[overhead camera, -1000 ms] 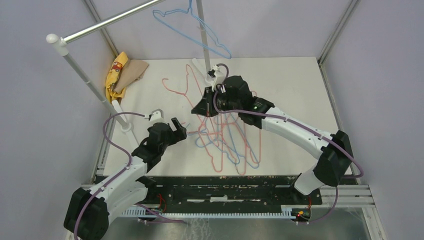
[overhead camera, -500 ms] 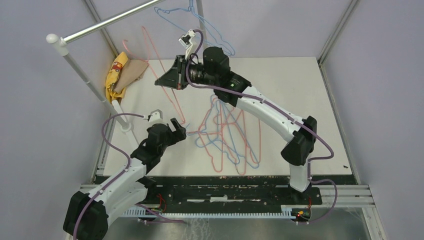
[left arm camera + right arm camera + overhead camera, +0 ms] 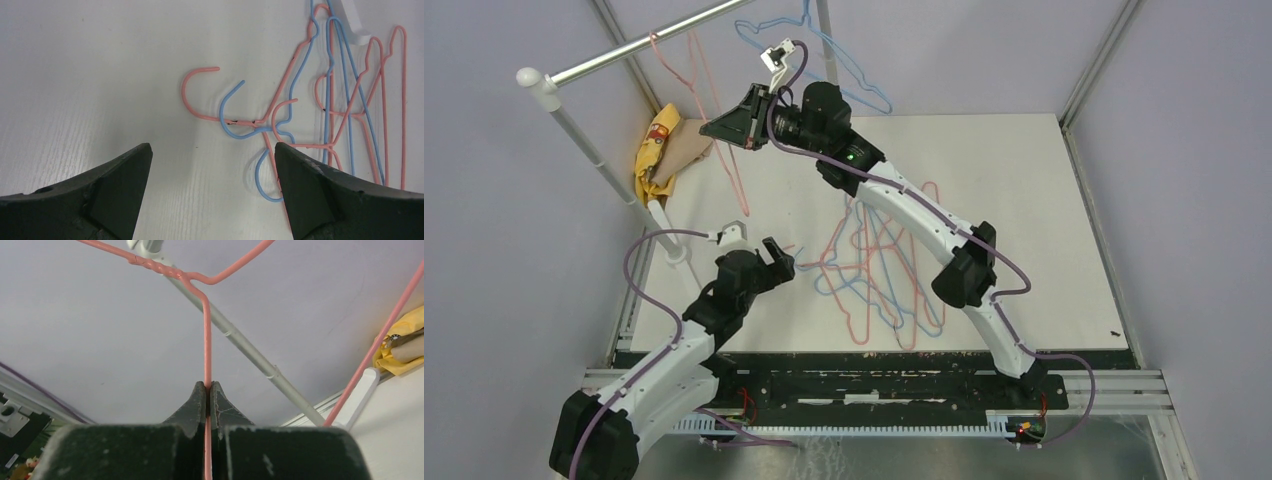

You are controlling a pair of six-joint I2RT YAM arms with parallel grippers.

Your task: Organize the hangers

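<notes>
Right wrist view: a thin pink wire hanger is pinched between the right gripper fingers, high beside the silver rail; its hook possibly touches the rail. Tangled pink and blue hangers lie on the white table. The left gripper hovers spread wide above their curved hooks.

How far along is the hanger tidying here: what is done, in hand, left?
Done: one light blue hanger appears to hang up by the rail. In hand: the right pincer is shut on a pink hanger, its hook at the rail, not clearly seated. Left: a tangle of pink and blue hangers on the table, under the open left pincer.
</notes>
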